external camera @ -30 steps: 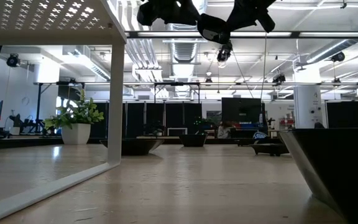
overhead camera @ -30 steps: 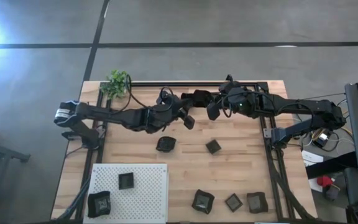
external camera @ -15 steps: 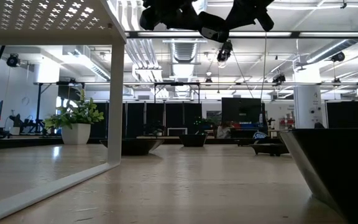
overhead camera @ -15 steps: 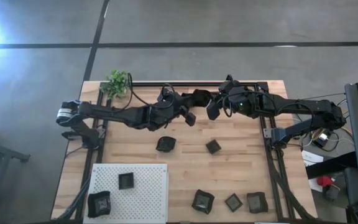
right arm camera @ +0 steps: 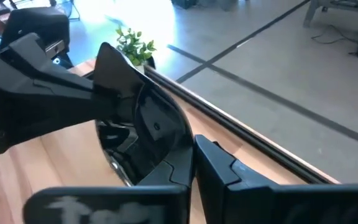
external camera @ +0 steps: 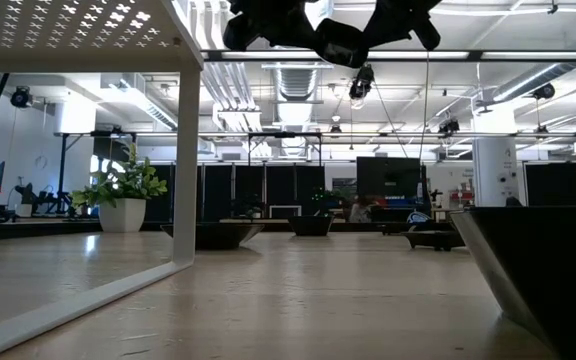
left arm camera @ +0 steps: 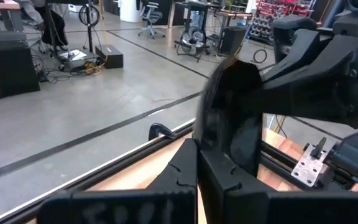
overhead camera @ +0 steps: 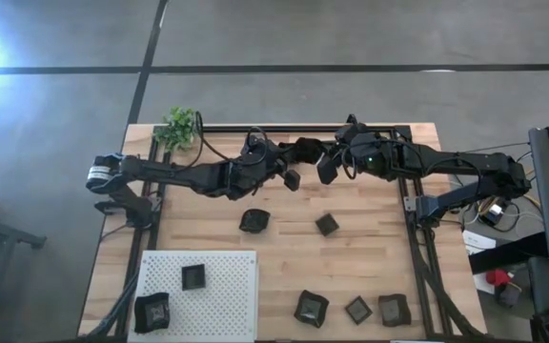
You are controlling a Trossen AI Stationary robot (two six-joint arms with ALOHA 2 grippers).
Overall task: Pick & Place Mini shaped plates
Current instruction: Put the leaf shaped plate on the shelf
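Above the table's far middle, the left gripper [overhead camera: 294, 162] and right gripper [overhead camera: 320, 160] both pinch one dark plate [overhead camera: 307, 147] held in the air between them. Other plates lie on the wooden table [overhead camera: 370, 267], two on the white board [overhead camera: 222, 295]
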